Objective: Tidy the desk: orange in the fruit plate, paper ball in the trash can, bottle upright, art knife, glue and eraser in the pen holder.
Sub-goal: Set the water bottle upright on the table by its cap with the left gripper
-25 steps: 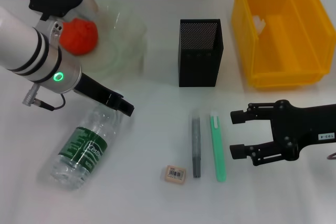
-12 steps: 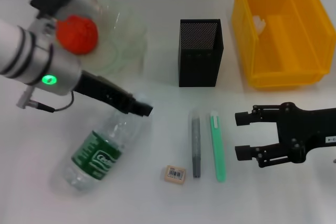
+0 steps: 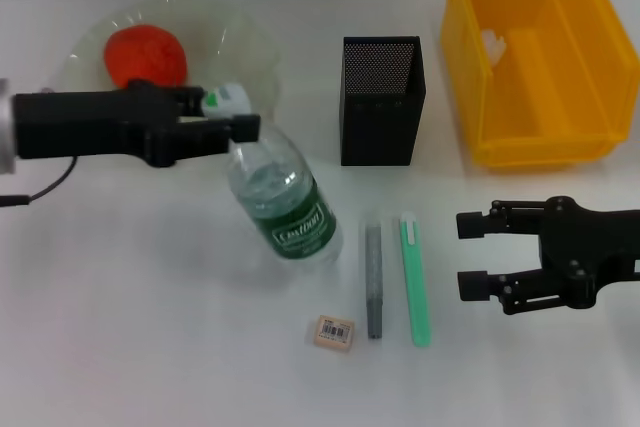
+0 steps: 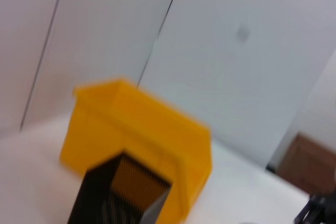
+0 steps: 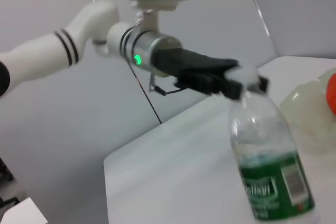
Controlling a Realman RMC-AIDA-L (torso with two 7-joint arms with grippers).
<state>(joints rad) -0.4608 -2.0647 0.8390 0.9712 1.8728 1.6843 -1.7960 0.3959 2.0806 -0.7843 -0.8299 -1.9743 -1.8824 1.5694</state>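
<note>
My left gripper [image 3: 232,110] is shut on the neck, just under the white cap, of the clear bottle [image 3: 288,209] with a green label. The bottle stands roughly upright left of the black mesh pen holder [image 3: 381,99]. The right wrist view shows the same bottle [image 5: 269,167] and the left gripper [image 5: 242,84] from the side. An orange [image 3: 146,55] lies in the clear fruit plate [image 3: 252,47]. On the table lie a grey glue stick [image 3: 373,280], a green art knife [image 3: 415,278] and an eraser [image 3: 334,332]. My right gripper [image 3: 466,255] is open to the right of the knife. A paper ball [image 3: 493,44] sits in the yellow trash can [image 3: 541,137].
The pen holder [image 4: 116,193] and yellow trash can [image 4: 152,129] show in the left wrist view. The trash can fills the back right of the table. White tabletop spreads out to the front left of the bottle.
The left gripper has swung the bottle from lying on the front left up to about upright nearer the middle. The left arm now lies level. The right gripper drifted slightly right.
</note>
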